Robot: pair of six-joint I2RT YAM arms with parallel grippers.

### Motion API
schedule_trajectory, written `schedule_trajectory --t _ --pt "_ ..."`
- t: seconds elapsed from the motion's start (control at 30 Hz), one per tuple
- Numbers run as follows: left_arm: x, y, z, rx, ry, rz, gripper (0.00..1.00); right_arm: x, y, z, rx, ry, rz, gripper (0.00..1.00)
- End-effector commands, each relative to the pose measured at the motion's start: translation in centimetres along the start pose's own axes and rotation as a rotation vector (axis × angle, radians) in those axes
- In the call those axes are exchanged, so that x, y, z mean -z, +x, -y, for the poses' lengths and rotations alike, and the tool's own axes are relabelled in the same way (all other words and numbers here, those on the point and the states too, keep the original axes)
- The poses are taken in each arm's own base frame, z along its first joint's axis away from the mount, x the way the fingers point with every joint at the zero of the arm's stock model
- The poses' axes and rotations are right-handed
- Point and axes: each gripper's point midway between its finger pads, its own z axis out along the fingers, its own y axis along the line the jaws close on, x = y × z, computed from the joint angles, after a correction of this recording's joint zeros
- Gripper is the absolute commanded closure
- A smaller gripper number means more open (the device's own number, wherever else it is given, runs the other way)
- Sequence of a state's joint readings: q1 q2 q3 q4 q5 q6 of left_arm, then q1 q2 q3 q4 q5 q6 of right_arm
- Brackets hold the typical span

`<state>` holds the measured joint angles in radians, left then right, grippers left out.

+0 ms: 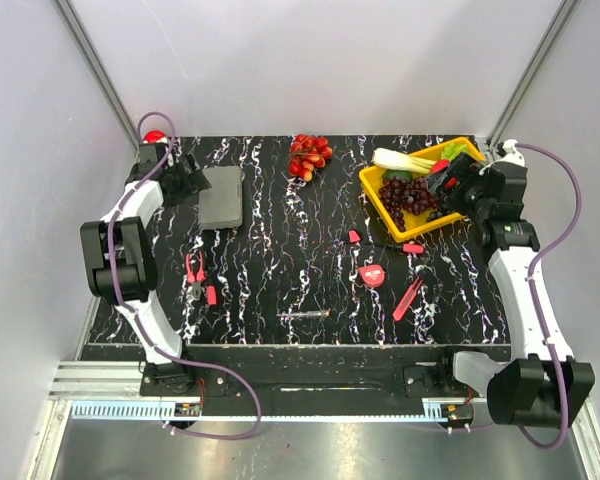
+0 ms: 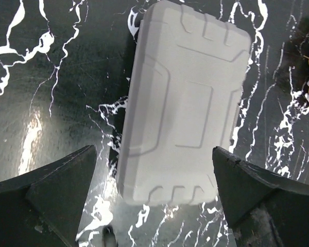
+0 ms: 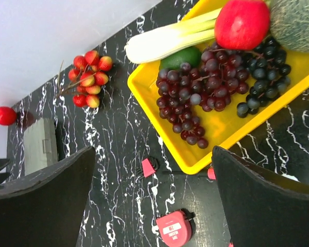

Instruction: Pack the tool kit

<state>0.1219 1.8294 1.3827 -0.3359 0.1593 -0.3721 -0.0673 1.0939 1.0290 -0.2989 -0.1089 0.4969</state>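
A yellow tray [image 3: 232, 126] holds dark grapes [image 3: 195, 98]; a red berry cluster [image 3: 90, 77] lies apart.

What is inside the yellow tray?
The yellow tray holds red grapes, dark grapes, a green fruit, a white-stalked vegetable, a red fruit and a melon. Whatever lies beneath the grapes is covered.

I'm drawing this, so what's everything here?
tool case: one, grey, far left.
pliers: one, red-handled, near left.
tape measure: one, red, centre right.
knife: one, red, centre right.
screwdriver: one, colour unclear, near centre.
small bits: three, red, scattered.
fruit bunch: one, red, far centre.
ball: one, red, far left corner.
tray: one, yellow, far right.
grapes: two bunches, purple and blackish, in tray.
leafy stalk: one, white, in tray.
avocado: one, green, in tray.
round fruit: one, red, in tray.
melon: one, green, in tray.
table: one, black marbled.
left gripper: one, black, open, over tool case.
right gripper: one, black, open, by tray.
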Motion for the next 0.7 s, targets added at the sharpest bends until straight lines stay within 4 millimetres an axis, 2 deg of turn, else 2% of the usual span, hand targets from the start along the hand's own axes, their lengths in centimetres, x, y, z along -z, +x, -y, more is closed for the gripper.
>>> schedule_trajectory --t 0.0,0.13,0.3,0.37,0.53,0.67 --pt "-1.6 -3.7 0.7 0.003 0.139 0.078 0.01 -0.5 1.0 -2.0 0.004 -0.084 -0.12 0.0" --pt "-3.9 -4.0 0.6 0.07 0.244 0.079 0.01 -0.9 2.2 -2.4 -0.014 -0.111 -0.194 0.01" --pt "-5.7 -2.8 2.6 0.123 0.429 0.002 0.01 -0.8 2.4 -2.7 -0.053 -0.122 -0.198 0.01" --pt "-6.1 -3.1 3.2 0.126 0.483 0.024 0.01 -0.7 2.5 -3.0 -0.068 -0.14 -0.196 0.01" --pt "-7.6 -2.7 3.3 0.17 0.495 0.01 0.01 -0.7 3.2 -3.5 -0.102 -0.176 -0.22 0.02" --pt "-8.0 -1.7 4.0 0.149 0.495 -0.015 0.02 -0.9 3.9 -3.3 -0.112 -0.174 -0.242 0.03"
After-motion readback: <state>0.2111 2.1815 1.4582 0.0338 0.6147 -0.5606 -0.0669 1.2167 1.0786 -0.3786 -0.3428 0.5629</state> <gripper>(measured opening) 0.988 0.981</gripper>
